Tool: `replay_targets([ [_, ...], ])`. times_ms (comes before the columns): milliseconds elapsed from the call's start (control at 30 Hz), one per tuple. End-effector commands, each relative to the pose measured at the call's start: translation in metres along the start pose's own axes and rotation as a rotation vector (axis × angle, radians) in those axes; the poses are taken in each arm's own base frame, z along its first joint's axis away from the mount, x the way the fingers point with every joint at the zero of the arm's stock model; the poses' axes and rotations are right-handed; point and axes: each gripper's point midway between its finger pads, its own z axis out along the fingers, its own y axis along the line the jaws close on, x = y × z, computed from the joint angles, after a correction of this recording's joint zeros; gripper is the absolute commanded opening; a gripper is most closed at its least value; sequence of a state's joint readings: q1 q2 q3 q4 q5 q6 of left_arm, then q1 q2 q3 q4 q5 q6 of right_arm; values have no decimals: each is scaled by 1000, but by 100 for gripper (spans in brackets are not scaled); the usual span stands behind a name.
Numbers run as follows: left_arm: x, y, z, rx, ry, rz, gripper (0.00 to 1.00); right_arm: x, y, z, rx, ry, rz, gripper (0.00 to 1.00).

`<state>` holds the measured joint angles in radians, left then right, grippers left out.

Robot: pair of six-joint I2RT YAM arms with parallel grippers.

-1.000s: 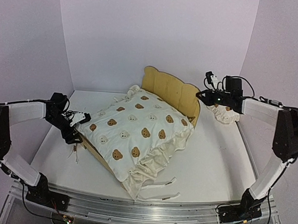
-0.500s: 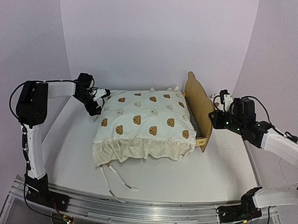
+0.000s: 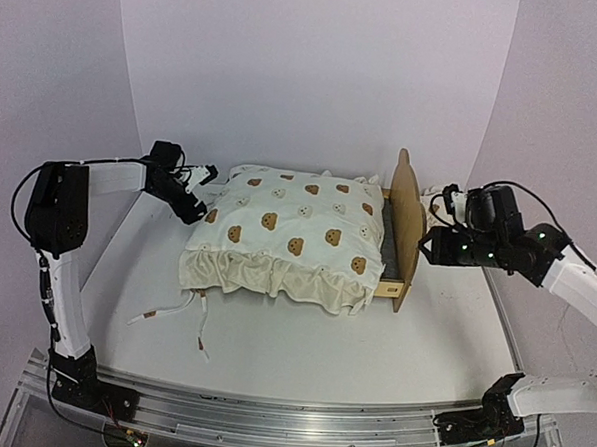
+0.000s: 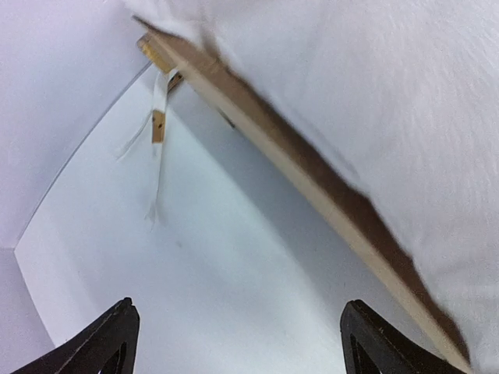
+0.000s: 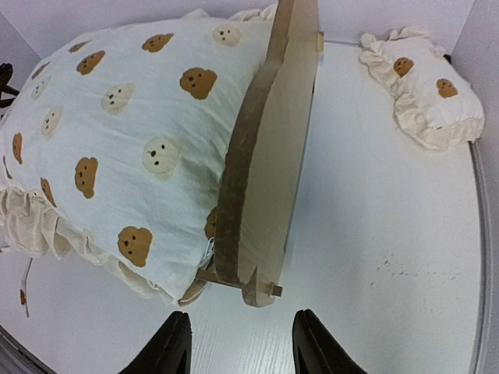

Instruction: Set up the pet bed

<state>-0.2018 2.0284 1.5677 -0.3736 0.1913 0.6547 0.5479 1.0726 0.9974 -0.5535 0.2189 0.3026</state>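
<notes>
The pet bed [image 3: 403,221] lies across the table with its light-wood headboard edge-on, facing right. A large cream bear-print cushion [image 3: 288,233] covers its base and hangs over the front. My right gripper [image 3: 424,244] is open just right of the headboard, touching nothing. In the right wrist view the gripper [image 5: 243,347] has the headboard's [image 5: 273,148] near corner a little ahead of it. My left gripper [image 3: 200,198] is open at the bed's back left corner. The left wrist view shows the gripper [image 4: 249,339] wide apart over bare table, with the wooden frame rail [image 4: 312,187] beside it.
A small bear-print pillow [image 5: 425,86] lies at the back right, behind my right arm. The cushion's tie strings [image 3: 174,312] trail on the white table [image 3: 302,354] at the front left. Purple walls close in the back and both sides.
The bed has swung round so the headboard now stands edge-on at the right. My right gripper has opened and backed off the headboard. The tie strings have slid left.
</notes>
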Motion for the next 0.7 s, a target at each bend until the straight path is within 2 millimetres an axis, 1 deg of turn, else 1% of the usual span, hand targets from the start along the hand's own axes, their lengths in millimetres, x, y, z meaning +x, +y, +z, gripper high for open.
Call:
replay_targets([
  [0,-5,52,-81,-123,-63,-94,92,-31,-11,-51,69,-70,-49,46],
  [67,-8,55,-102,-149,-71,-70,92,-37,-6,-56,52,-47,-74,45],
  [100,-13,53,-113,-149,-84,-55,92,-36,-1,-54,34,-15,-86,44],
  [133,-19,49,-124,-134,-104,-44,92,-37,9,-53,-9,15,-89,43],
  [167,-29,42,-134,-103,-134,-37,92,-43,21,-55,-61,29,-84,42],
  [233,-48,21,-153,-30,-165,-29,92,-48,50,-50,-172,75,-82,39],
  [300,-63,-9,-165,27,-159,16,91,-51,80,-42,-241,105,-125,37],
  [333,-66,-27,-169,54,-146,48,90,-50,96,-38,-264,120,-162,37],
  [367,-63,-51,-166,93,-117,87,89,-48,107,-33,-272,131,-198,37],
  [400,-60,-71,-168,123,-102,122,88,-42,120,-24,-276,155,-233,39],
  [433,-55,-91,-168,158,-85,159,88,-38,129,-16,-270,168,-258,40],
  [500,-46,-121,-169,191,-68,220,88,-25,141,4,-239,211,-291,45],
  [533,-39,-132,-166,194,-52,244,88,-18,143,15,-216,233,-301,48],
  [600,-30,-150,-159,198,-17,283,88,-6,139,43,-135,274,-306,59],
  [667,-24,-166,-153,223,9,311,88,-3,130,63,-48,278,-308,63],
])
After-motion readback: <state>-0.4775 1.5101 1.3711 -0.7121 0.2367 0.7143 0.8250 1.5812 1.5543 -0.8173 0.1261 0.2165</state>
